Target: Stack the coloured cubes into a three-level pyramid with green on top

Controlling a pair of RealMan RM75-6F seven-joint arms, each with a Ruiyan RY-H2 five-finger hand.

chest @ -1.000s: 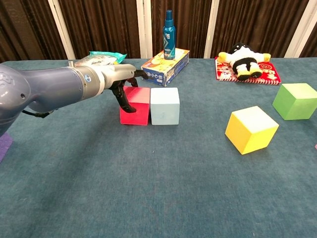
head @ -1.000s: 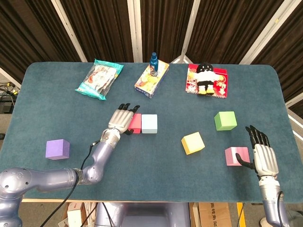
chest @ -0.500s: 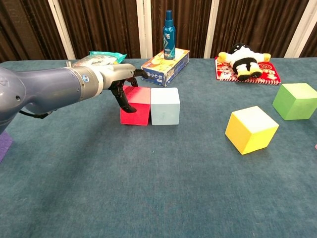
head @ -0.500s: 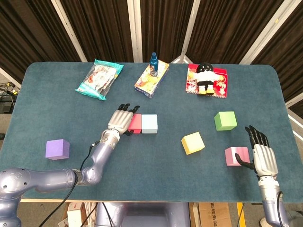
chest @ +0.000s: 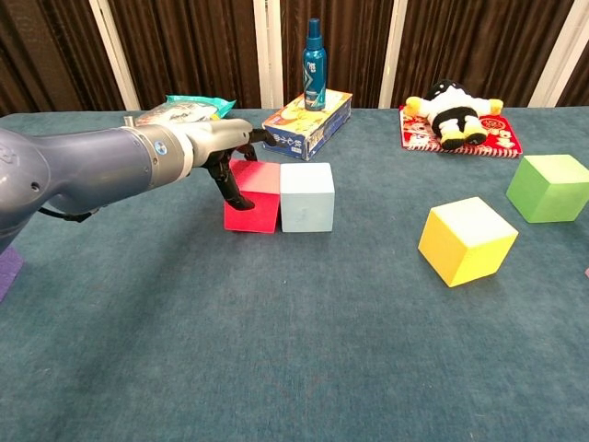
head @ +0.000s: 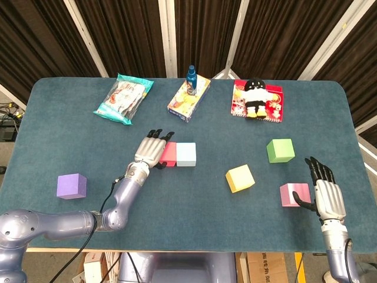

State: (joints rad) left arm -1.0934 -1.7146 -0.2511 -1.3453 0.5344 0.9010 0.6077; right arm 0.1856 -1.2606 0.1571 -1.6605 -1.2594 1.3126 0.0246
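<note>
Green foam cube [head: 280, 150] sits alone on the blue felt table [head: 194, 206], right side, nothing stacked on it or under it. Yellow foam cube [head: 240, 178] lies near it toward the centre, turned at an angle. Pink foam cube [head: 293, 194] is at the right front; right hand [head: 323, 194] is just beside it, fingers straight and spread, thumb above the cube's top, gripping nothing. Red foam cube [chest: 252, 196] and light blue foam cube [chest: 306, 196] stand side by side, touching, mid-table. Left hand [head: 152, 150] rests against the red cube's left side, fingers extended over it; whether it grips, cannot tell. Purple foam cube [head: 72, 186] is well apart at the left.
</note>
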